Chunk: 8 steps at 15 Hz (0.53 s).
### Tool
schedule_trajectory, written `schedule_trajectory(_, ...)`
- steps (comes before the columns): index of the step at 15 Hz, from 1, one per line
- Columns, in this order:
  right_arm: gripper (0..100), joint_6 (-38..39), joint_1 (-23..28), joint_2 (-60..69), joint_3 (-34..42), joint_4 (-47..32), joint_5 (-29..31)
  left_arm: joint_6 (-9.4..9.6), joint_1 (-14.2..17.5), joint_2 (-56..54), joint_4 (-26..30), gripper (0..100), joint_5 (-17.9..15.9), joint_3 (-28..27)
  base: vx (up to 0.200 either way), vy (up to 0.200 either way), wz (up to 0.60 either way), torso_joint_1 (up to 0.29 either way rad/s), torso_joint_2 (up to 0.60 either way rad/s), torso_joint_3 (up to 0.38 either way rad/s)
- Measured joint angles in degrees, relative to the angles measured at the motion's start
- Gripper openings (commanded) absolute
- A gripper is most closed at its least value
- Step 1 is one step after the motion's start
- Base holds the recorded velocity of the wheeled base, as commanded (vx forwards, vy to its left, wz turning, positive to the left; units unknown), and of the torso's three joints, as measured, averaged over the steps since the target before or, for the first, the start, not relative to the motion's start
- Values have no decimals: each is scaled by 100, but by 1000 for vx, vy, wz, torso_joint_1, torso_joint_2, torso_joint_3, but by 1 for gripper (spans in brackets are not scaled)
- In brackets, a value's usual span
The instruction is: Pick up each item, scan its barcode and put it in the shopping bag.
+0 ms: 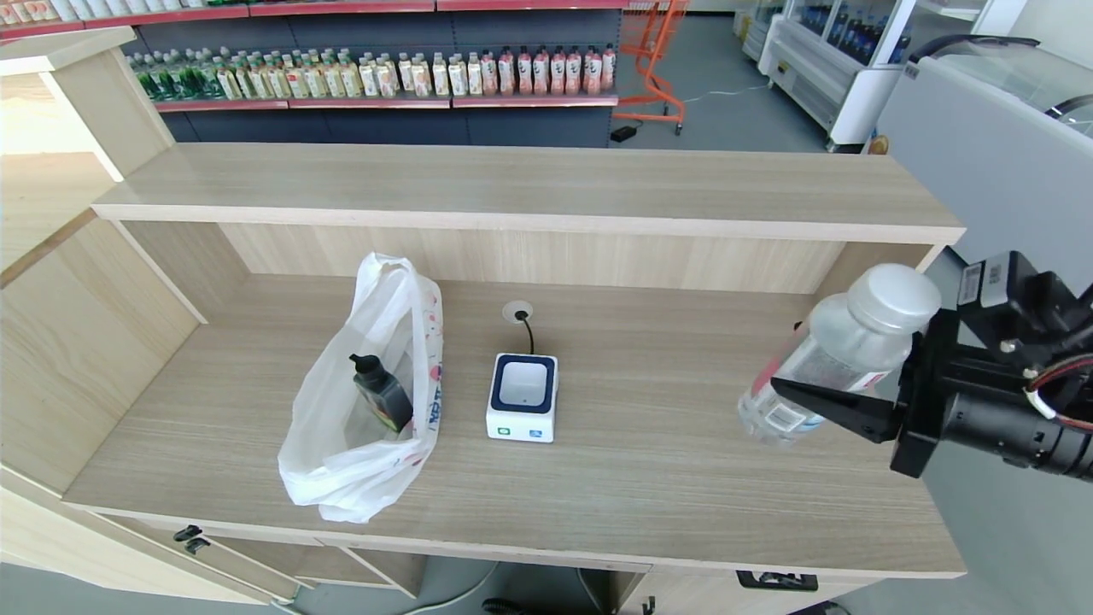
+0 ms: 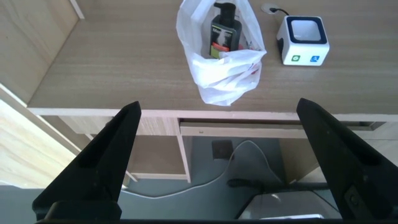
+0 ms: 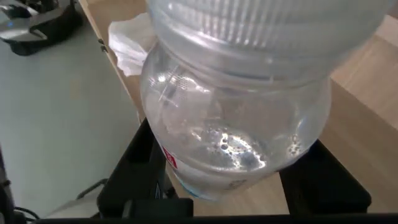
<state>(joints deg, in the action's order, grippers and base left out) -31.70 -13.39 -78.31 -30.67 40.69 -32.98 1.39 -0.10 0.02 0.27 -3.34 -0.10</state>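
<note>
R pincer [image 1: 832, 389] clamped across the midbody of the water bottle [image 1: 841, 346]. Bottle is tilted: cap up and outward, base dipped toward the worktop [image 1: 649, 444]. Probable reason: the tilt turns the label band near the base toward the scanner [image 1: 523, 395], whose window faces up. Bottle hangs over the worktop's right end, well apart from the scanner, so scan not yet done, I judge. Shopping bag [image 1: 324, 427] sits mouth-open just left of the scanner, w/ a dark pump bottle [image 1: 382, 395] upright inside; open mouth presumably lets items drop straight in. L pincer [image 2: 217, 112] wide open, empty, off the worktop's near edge, in front of the bag.
</note>
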Motion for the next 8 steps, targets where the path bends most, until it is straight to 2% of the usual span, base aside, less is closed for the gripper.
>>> schedule_trajectory(3,0,-1623,866,67,173,-29,477,2,2,0,0,100,0,0,0,0,0,0,0,0)
schedule_trajectory(8,0,-3185,1128,10,236,-24,642,2,0,0,-2,100,0,0,0,0,0,0,0,0)
